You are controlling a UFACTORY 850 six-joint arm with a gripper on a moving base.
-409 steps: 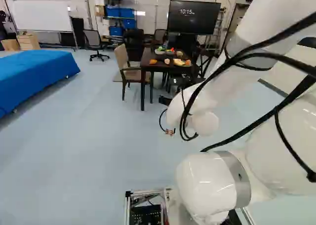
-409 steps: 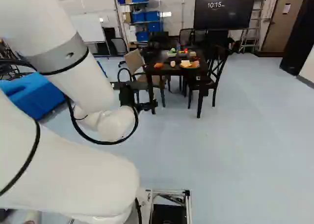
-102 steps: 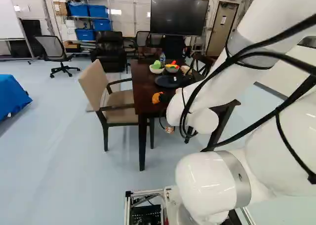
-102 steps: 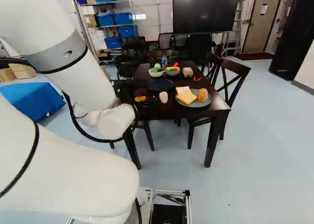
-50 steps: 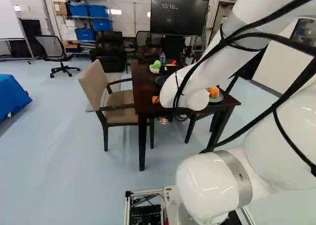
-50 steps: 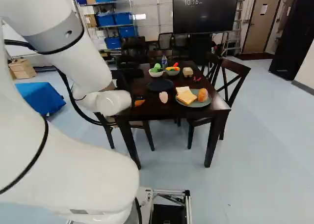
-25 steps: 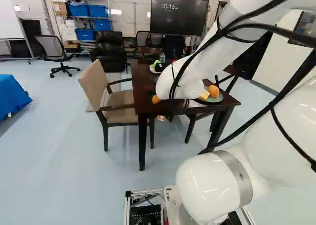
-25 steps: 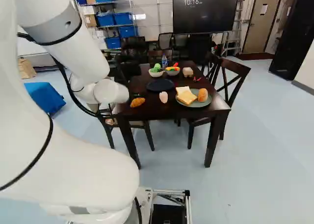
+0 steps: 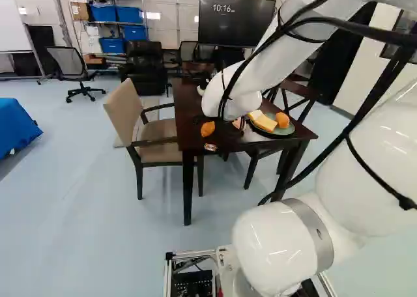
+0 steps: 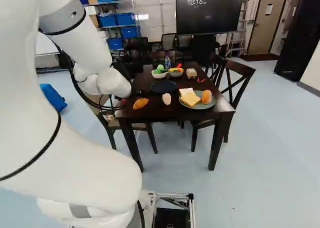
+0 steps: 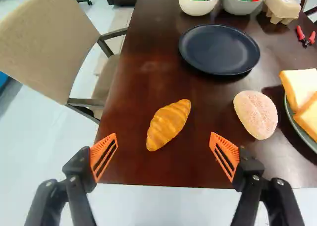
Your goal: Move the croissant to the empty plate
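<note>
A croissant (image 11: 169, 125) is seen on a dark table (image 11: 148, 67), near its edge. Beyond it, well apart, an empty dark plate (image 11: 219, 48) is set. The gripper (image 10: 136, 93) is held wide open – nothing gripped – with the croissant ahead of its fingers, between their lines.

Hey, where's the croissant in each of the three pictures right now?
Left base view: the croissant is near the centre, on the table's near left corner.
Right base view: left of centre, beside the arm's rounded joint.
Wrist view: ahead of the pincer, midway between its open fingers.
Shared landmark: green plate with bread.
</note>
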